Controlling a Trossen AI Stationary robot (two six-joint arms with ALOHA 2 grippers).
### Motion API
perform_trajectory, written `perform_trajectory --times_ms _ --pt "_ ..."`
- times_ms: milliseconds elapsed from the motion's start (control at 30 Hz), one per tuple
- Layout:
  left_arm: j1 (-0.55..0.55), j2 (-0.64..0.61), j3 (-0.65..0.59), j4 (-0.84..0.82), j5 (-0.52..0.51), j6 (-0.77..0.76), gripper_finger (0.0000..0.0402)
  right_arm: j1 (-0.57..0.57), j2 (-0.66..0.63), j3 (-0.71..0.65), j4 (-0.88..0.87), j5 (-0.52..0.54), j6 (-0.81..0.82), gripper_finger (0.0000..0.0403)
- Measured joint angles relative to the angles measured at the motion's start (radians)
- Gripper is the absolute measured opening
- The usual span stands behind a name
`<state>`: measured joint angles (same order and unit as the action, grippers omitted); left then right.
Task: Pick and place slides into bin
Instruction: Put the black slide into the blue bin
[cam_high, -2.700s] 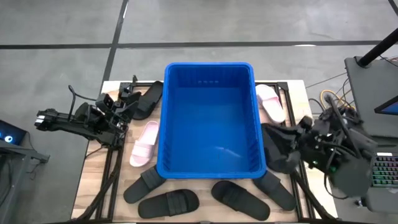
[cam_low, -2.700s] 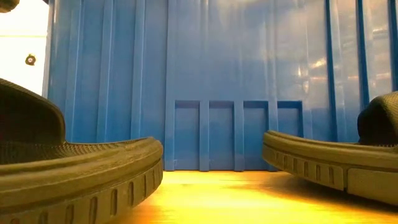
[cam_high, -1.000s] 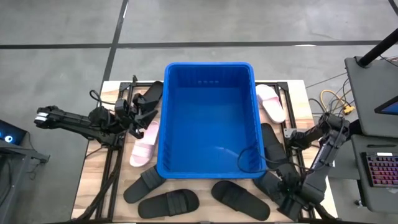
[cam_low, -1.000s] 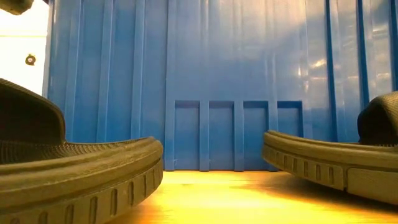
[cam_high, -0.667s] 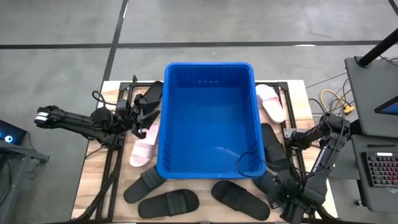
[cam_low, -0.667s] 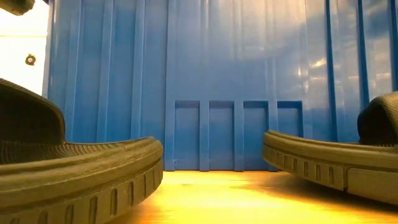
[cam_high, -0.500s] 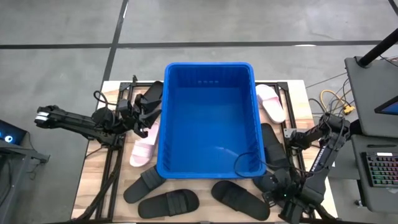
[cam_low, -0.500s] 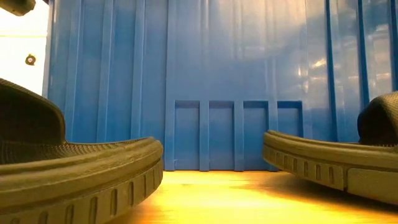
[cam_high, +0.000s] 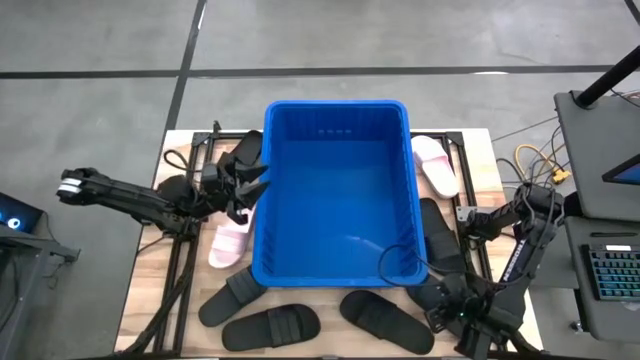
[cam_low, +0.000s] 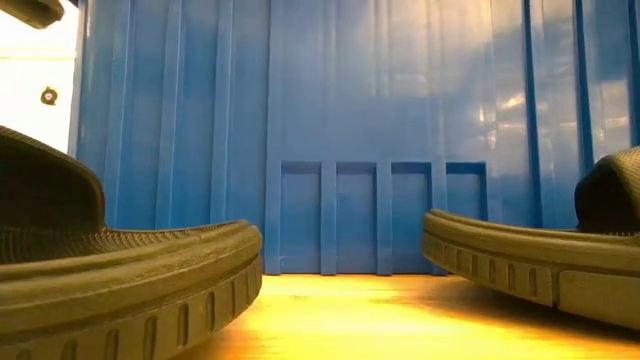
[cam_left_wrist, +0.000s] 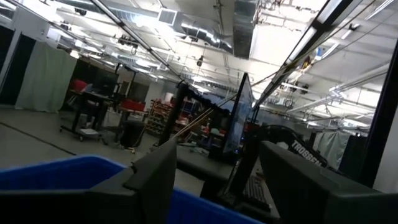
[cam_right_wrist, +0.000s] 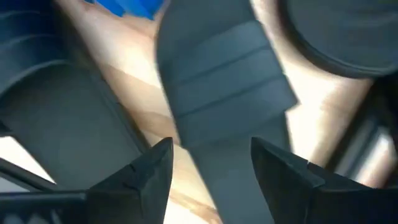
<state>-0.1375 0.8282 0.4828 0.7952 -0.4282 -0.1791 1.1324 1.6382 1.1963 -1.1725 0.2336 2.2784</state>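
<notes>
Overhead view: the left gripper (cam_high: 243, 190) hovers beside a blue bin (cam_high: 337, 268), while the right gripper (cam_high: 447, 305) sits over a black slide (cam_high: 440, 297) at its corner.

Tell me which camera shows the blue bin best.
The high view: the whole bin shows from above, rim and bare floor. The low view shows only its ribbed outer wall behind two black slides. The left wrist view catches a strip of rim; the right wrist view, a corner.
</notes>
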Motion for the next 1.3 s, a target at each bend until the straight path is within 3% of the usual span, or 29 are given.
perform_trajectory --times_ms 700,1300 --pt "0.000 0.064 0.011 0.002 0.000 -0.077 0.0217 0.072 0.000 -0.074 0.062 -0.002 -0.008 0.0206" --pt "0.000 0.046 0.011 0.008 0.000 -0.078 0.0217 0.050 -0.002 -0.142 0.170 0.102 -0.018 0.0205"
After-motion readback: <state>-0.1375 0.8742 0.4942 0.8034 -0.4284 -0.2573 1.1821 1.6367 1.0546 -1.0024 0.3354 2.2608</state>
